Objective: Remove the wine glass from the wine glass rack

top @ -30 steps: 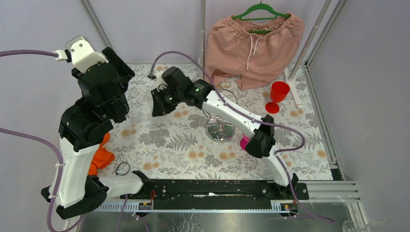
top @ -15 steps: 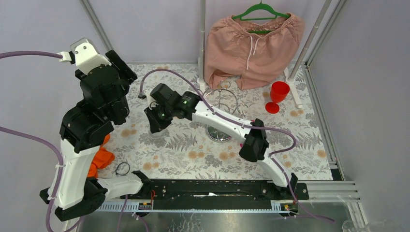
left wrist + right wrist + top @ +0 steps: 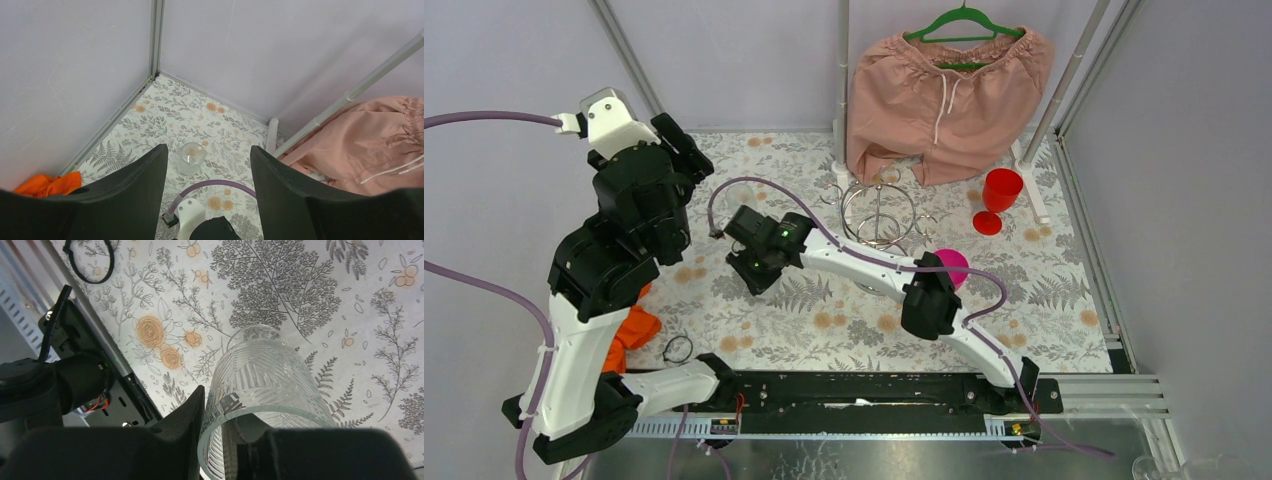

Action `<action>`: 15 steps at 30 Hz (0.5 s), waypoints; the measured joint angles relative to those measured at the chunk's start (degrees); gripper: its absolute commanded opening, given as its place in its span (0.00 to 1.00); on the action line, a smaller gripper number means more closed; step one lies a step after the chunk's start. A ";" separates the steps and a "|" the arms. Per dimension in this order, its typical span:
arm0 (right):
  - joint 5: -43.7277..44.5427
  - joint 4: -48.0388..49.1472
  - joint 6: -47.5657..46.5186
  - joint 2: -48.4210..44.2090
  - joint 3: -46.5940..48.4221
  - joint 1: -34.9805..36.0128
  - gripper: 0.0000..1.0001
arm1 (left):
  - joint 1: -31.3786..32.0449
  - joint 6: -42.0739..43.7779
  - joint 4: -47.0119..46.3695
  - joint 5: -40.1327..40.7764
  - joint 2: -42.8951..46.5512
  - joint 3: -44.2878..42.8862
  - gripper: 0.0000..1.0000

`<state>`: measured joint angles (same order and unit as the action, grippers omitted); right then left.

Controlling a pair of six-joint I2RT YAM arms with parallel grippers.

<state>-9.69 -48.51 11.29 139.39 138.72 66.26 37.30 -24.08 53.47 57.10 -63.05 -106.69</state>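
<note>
**Wine glass off the rack, in the right end effector's grip**

Top view: the rack (image 3: 879,212) stands near the middle of the floral table (image 3: 824,312), its wire loops bare. The right end effector (image 3: 749,272) hangs over the table well left of the rack, pointing down and to the left. The glass itself cannot be made out from here. The left arm (image 3: 614,250) is raised at the left.

Left wrist: the left end effector (image 3: 208,148) is spread wide with nothing between its fingers. Beyond it, a clear tumbler (image 3: 191,157) stands upright near the back corner.

Right wrist: the right end effector (image 3: 230,425) pinches the wine glass (image 3: 260,375). The glass's long axis runs out along the fingers, with the wide end at the fingers and the narrower end pointing down toward the table. It appears to be clear of the cloth.
</note>
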 measured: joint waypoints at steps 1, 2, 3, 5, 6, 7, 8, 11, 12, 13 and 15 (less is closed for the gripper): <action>0.63 -0.13 -0.17 0.09 0.00 0.02 0.00 | 0.00 0.00 0.00 -0.20 0.09 0.20 0.69; 1.25 -0.20 -0.42 0.11 0.00 0.02 0.00 | 0.00 0.00 -0.02 -0.35 0.20 0.44 0.69; 1.79 -0.26 -0.63 0.11 0.00 0.07 0.00 | 0.00 -0.02 0.00 -0.46 0.24 0.61 0.69; 3.34 -0.46 -1.22 0.11 0.00 0.13 0.00 | 0.00 -0.02 0.00 -0.63 0.37 0.90 0.69; 3.91 -0.57 -1.44 0.13 0.00 0.13 0.00 | 0.00 -0.02 -0.02 -0.68 0.42 1.01 0.69; 4.68 -0.74 -1.73 0.17 0.00 0.13 0.00 | 0.00 -0.02 0.00 -0.74 0.46 1.07 0.69; 5.27 -0.98 -2.10 0.24 0.09 0.15 0.00 | 0.00 -0.02 -0.02 -0.79 0.46 1.09 0.69; 7.74 -2.05 -2.99 0.66 0.66 0.17 0.00 | 0.00 -0.07 -0.04 -0.85 0.46 1.25 0.69; 8.70 -2.38 -3.37 0.85 0.87 0.20 0.00 | 0.00 -0.09 -0.09 -0.98 0.46 1.36 0.69; 9.57 -2.51 -3.74 1.05 0.98 0.20 0.00 | 0.00 -0.20 -0.09 -1.11 0.48 1.46 0.69; 11.23 -2.82 -4.39 1.33 0.98 0.20 0.00 | 0.00 -0.42 -0.13 -1.29 0.48 1.75 0.69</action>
<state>1.54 -51.33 6.90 140.73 139.70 66.46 37.30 -24.49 53.34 55.81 -62.57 -104.95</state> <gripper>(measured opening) 0.229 0.687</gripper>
